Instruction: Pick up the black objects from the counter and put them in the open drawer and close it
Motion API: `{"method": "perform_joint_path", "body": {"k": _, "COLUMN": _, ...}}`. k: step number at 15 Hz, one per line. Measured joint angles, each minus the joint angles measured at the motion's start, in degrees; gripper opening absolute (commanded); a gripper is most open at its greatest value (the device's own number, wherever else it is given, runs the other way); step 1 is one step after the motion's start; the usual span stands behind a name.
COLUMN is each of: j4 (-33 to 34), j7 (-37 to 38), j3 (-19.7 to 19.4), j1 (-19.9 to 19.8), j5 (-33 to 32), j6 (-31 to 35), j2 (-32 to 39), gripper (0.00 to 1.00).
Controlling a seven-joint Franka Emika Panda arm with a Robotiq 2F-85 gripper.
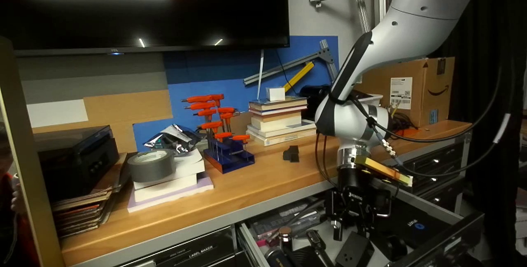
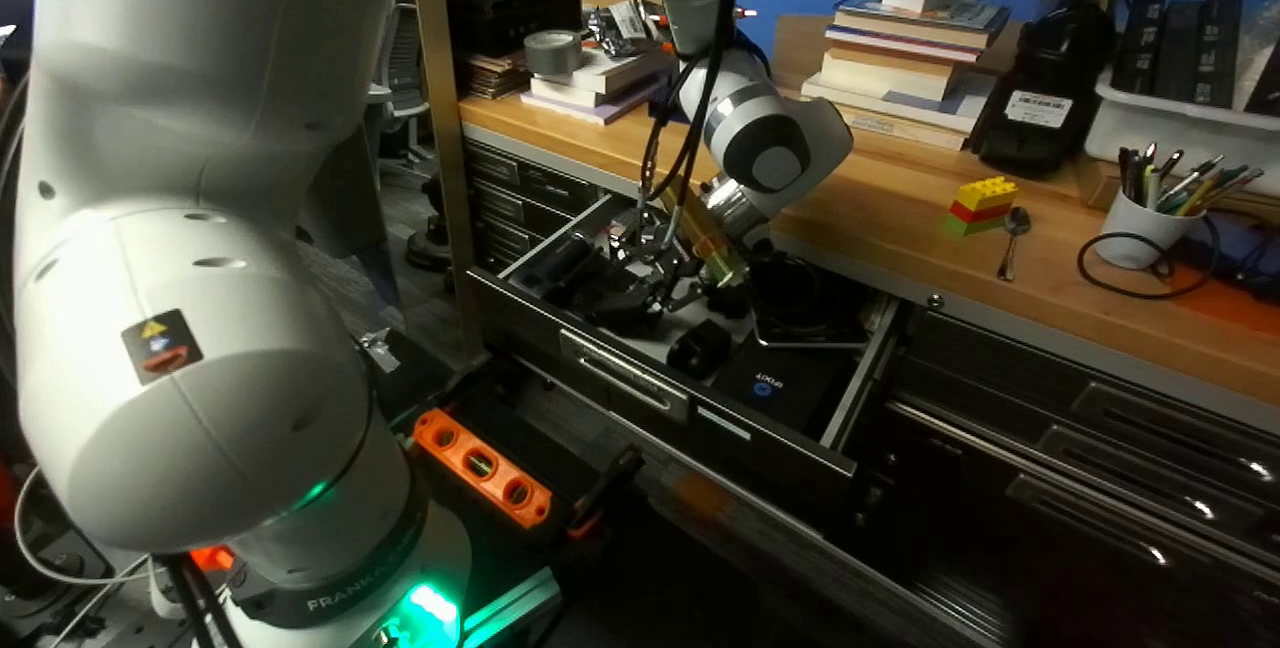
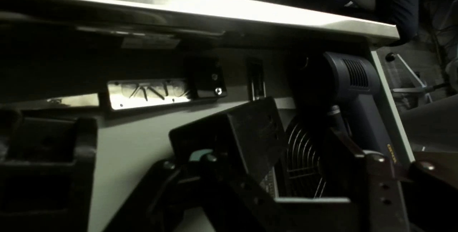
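Over the open drawer (image 2: 780, 468) hangs the gripper (image 1: 350, 232), its jaws standing apart; one black block (image 1: 292, 154) lies on the counter (image 1: 255, 182), near a stack of books (image 1: 278, 123).

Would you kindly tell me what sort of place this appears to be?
Probably a workshop or robotics lab, judging by the robot arm, the racked orange-handled tools and the open, cluttered drawer.
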Motion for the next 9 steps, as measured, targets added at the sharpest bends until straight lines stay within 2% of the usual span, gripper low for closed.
{"method": "perform_joint_path", "body": {"k": 5, "j4": 4.56, "j7": 1.77, "j3": -1.89, "j1": -0.67, "j5": -1.44, "j6": 3.27, "j2": 1.89, "gripper": 1.00}}
{"method": "perform_joint_path", "body": {"k": 9, "j4": 9.02, "j7": 5.68, "j3": -4.44, "j1": -1.13, "j5": -4.74, "j6": 9.04, "j2": -0.40, "gripper": 1.00}}
